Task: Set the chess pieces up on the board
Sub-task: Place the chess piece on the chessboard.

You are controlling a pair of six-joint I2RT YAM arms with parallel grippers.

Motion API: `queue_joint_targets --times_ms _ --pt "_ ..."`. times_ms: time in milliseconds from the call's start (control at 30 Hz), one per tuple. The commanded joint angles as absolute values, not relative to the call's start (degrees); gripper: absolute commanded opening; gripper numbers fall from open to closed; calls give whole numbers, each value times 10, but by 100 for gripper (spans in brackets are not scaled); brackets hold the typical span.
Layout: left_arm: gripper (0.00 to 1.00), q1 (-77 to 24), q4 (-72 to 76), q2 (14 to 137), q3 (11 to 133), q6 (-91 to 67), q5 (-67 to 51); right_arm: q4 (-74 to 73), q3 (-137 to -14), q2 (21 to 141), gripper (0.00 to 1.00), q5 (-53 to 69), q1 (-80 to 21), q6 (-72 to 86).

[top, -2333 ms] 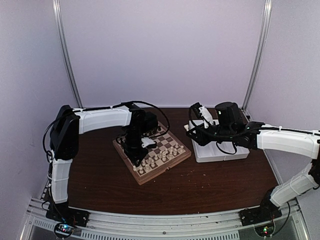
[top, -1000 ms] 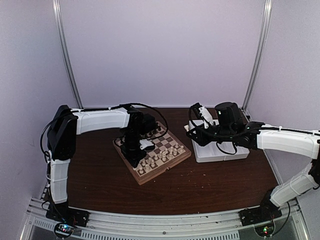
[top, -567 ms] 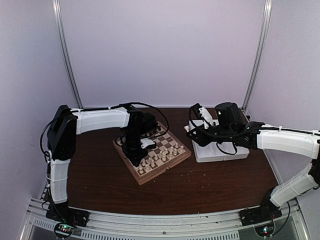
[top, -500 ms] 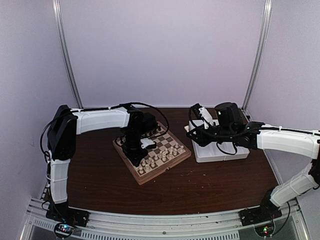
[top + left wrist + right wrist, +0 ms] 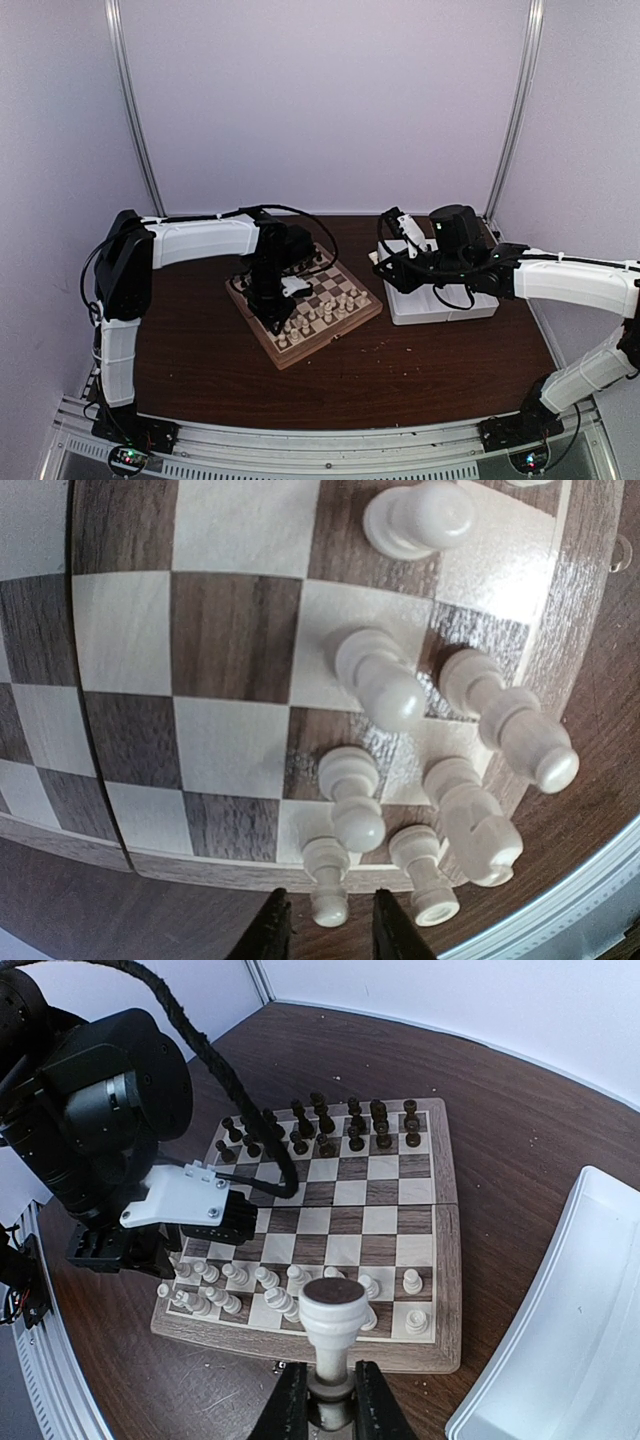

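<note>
The board [image 5: 347,324] lies left of centre, with cream chess pieces [image 5: 325,312] in rows along its near edge. My left gripper [image 5: 266,300] hangs low over the board's near-left corner. In the left wrist view its fingers [image 5: 273,932] stand either side of a small cream pawn [image 5: 326,880] with a gap on both sides, so it is open [image 5: 330,927]. My right gripper [image 5: 390,264] hovers by the tray's left end. In the right wrist view it is shut [image 5: 331,1405] on a cream piece [image 5: 331,1318] held with its felt base toward the camera.
A white tray [image 5: 440,308] sits right of the board, and its rim [image 5: 560,1340] also shows in the right wrist view. Dark pieces [image 5: 320,1130] fill the board's far rows. The left arm's wrist [image 5: 110,1110] looms over the board's left side. Bare brown table lies in front.
The left gripper shifted slightly over the board's near-left corner more than a second ago and has since stayed nearly still. The right arm has not visibly moved.
</note>
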State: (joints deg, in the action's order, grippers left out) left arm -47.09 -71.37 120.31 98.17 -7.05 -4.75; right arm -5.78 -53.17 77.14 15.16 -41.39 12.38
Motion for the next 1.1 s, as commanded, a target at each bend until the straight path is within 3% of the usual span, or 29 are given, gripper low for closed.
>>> queue_joint_targets --times_ms 0,300,467,667,767,900,1067 --pt "31 -475 -704 1191 998 -77 -44 -59 -538 760 8 150 -411 124" --pt "44 -474 -674 1079 983 -111 18 -61 -540 754 9 179 -411 117" --pt "52 -474 -586 984 951 -145 19 -39 -536 750 9 234 -414 110" --pt "92 -474 -308 904 829 -259 -159 -1 -535 758 9 270 -433 108" --pt "94 -474 -227 909 819 -315 -213 -2 -543 764 9 277 -445 108" --pt "88 -474 -139 925 811 -354 -277 34 -550 773 9 278 -453 138" --pt "86 -475 -60 903 766 -325 -268 75 -561 782 9 286 -452 212"
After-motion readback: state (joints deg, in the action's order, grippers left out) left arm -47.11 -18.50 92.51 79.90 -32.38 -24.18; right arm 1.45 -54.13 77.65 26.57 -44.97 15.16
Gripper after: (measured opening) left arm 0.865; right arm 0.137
